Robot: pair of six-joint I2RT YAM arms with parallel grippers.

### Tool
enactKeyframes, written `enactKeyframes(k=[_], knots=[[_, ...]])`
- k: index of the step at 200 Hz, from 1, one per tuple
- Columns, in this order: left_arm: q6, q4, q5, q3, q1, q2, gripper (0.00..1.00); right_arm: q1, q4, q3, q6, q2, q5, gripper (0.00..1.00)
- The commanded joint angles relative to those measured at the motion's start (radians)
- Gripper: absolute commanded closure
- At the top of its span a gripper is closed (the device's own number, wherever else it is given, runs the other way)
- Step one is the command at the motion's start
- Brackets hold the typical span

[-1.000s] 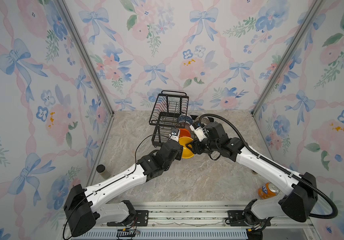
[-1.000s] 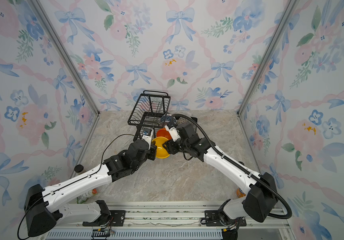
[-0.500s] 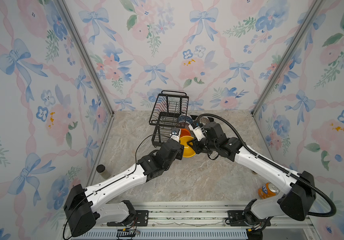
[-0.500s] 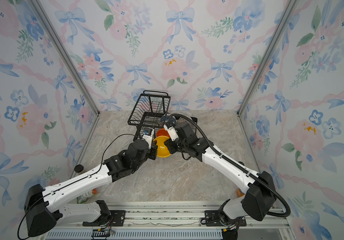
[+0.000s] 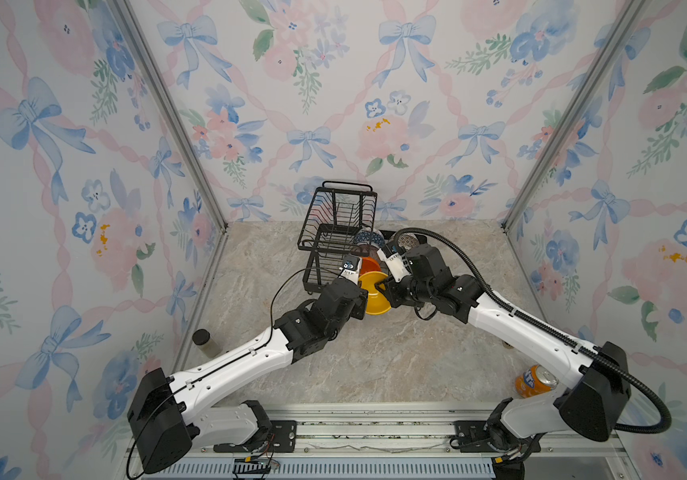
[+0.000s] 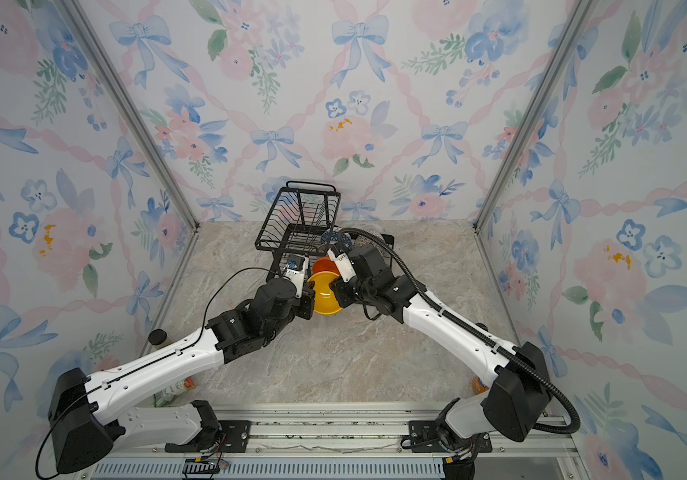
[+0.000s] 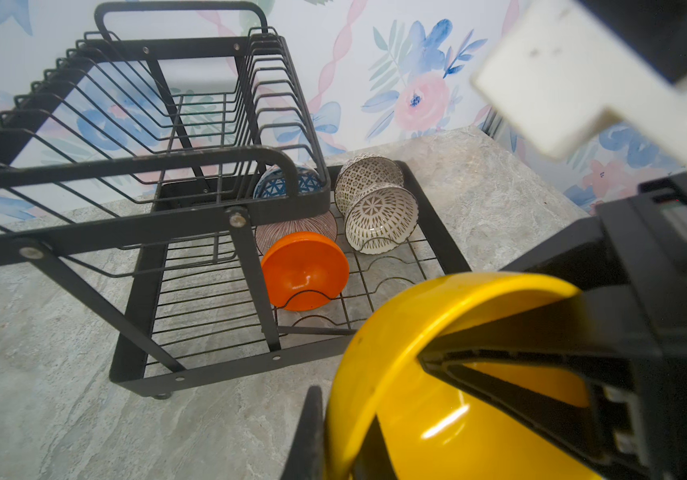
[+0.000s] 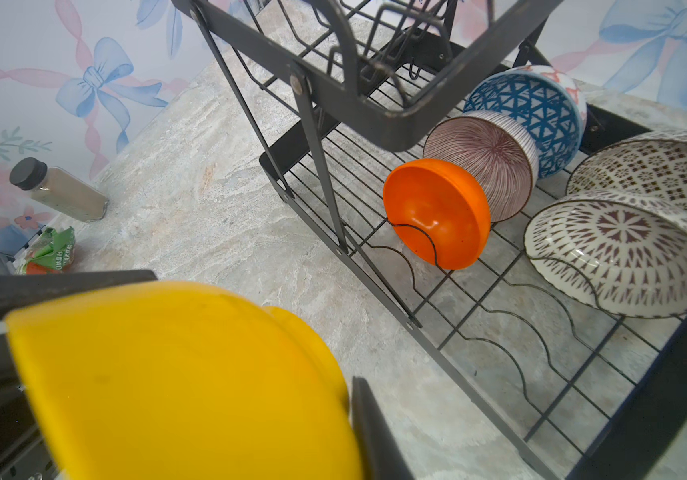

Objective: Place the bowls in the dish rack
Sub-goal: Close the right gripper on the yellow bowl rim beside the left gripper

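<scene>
In both top views a plain yellow bowl hangs tilted just in front of the black wire dish rack, between my two grippers. My left gripper is shut on the yellow bowl's rim. On the opposite side my right gripper is shut on the yellow bowl's rim. The rack's lower tier holds an orange bowl, a pink striped bowl, a blue triangle-patterned bowl and two brown-and-white lattice bowls.
An orange soda can stands at the front right by the right arm's base. A black-capped bottle and a green packet lie along the left wall. The rack's raised basket overhangs the lower tier's left part.
My right gripper has stayed at the yellow bowl's rim. The left gripper has kept its hold and stayed in place.
</scene>
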Motion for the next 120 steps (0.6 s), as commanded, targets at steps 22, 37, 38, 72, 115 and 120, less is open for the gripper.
enactKeyframes(k=[22,37,38,72,115,120], knots=[[0.026,0.006,0.114,-0.002,-0.004,-0.017,0.77,-0.006,0.010,-0.003,-0.028,-0.030,-0.012,1.00],[0.026,-0.010,0.114,0.000,-0.002,-0.020,0.55,-0.007,0.011,-0.008,-0.035,-0.034,-0.006,1.00],[0.026,-0.010,0.114,0.001,-0.002,-0.021,0.54,-0.007,0.012,-0.008,-0.035,-0.034,-0.005,1.00],[0.026,-0.043,0.110,0.000,0.008,-0.054,0.25,-0.020,0.014,-0.017,-0.048,-0.044,0.010,1.00],[0.008,-0.099,0.177,-0.008,0.051,-0.092,0.07,-0.044,0.005,-0.031,-0.101,-0.037,0.065,1.00],[0.005,-0.112,0.181,-0.007,0.056,-0.091,0.06,-0.048,0.008,-0.035,-0.110,-0.034,0.073,1.00]])
